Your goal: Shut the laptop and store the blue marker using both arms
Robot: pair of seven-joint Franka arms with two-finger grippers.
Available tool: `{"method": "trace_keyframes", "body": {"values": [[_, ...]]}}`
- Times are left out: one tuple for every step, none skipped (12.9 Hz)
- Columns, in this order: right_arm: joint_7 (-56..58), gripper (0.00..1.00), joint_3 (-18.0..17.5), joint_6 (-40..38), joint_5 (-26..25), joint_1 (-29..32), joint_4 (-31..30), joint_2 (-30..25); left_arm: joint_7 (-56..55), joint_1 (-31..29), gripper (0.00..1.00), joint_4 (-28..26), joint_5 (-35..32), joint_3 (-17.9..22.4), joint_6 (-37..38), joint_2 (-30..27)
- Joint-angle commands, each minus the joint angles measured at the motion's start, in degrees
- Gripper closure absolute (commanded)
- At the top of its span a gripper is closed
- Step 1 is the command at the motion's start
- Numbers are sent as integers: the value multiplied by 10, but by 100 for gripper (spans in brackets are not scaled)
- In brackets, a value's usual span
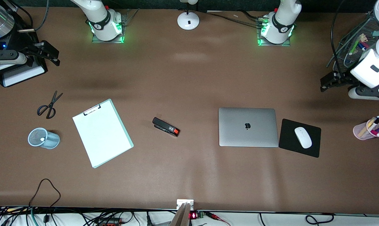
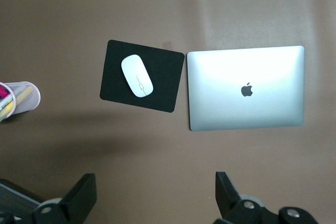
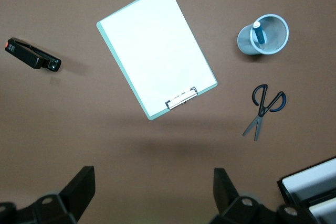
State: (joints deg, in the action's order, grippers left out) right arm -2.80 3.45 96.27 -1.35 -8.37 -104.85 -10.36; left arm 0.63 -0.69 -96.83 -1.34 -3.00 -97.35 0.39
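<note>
Pincers (image 2: 152, 198) (image 3: 152, 198) apart, above table

I see a silver-grey laptop (image 1: 248, 126) with a dark logo on a brown table (image 1: 189, 78), a white mouse (image 1: 303, 137) on a black mouse pad (image 1: 286, 131), a black-and-red stapler (image 1: 166, 126), a pale-blue mesh cup (image 1: 44, 138) holding the blue marker (image 3: 258, 34), and black scissors (image 1: 49, 105).

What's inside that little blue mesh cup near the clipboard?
The blue marker stands inside the mesh cup, pale cap end up. Its lower end is hidden by the cup's wall, so I cannot tell whether anything else lies at the bottom.
</note>
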Motion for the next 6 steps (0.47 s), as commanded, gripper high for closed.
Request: {"method": "trace_keyframes", "body": {"values": [[1,0,0,-1,3,2,27,16,19,12,0,-21,6,2,-6,-21],[1,0,1,-1,3,2,27,17,29,13,0,-13,4,-10,15,-20],[0,0,1,-1,3,2,31,20,29,16,0,4,4,-12,18,-13],[1,0,0,-3,4,2,35,26,31,16,0,10,4,-13,19,-4],[1,0,0,-4,4,1,35,27,32,15,0,11,4,-12,19,-4],[1,0,-1,-5,4,1,35,27,32,16,0,11,4,-12,20,-4]]}}
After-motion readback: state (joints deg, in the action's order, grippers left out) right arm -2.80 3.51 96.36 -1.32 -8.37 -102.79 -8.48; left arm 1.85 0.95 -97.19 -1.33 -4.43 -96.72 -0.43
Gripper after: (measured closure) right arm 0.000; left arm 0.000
